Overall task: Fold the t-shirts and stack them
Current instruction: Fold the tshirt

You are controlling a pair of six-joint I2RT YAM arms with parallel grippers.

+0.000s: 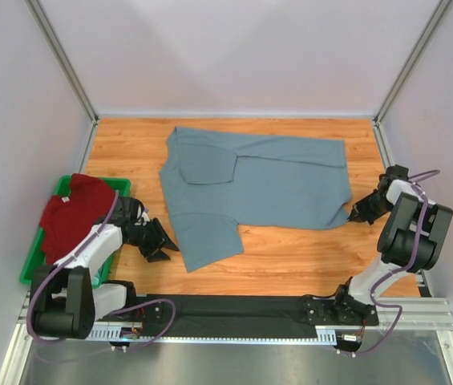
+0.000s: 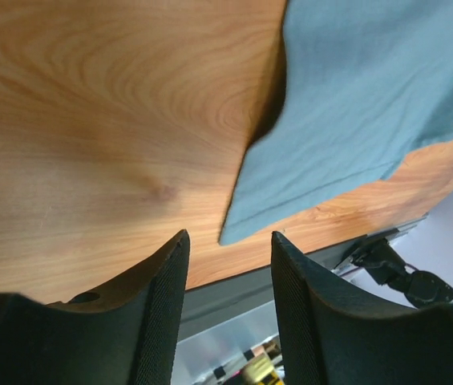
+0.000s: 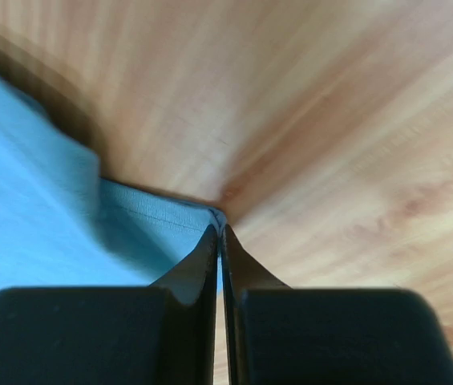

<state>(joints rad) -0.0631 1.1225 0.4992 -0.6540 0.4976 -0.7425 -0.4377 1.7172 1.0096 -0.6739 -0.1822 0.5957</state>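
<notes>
The slate grey-blue t-shirt (image 1: 254, 180) lies spread on the wooden table, one sleeve folded in. My right gripper (image 1: 357, 215) is shut on its near right hem corner (image 3: 210, 215), pinched between the jaws. My left gripper (image 1: 164, 246) is open and empty, just left of the shirt's near left corner (image 2: 242, 228), which lies flat on the wood. The dark red t-shirt (image 1: 74, 212) with a white neck label lies bunched in the green bin. A bit of a mint-green shirt shows under it.
The green plastic bin (image 1: 30, 261) stands at the left table edge beside the left arm. White walls and metal posts enclose the table. The black and metal base rail (image 1: 234, 309) runs along the near edge.
</notes>
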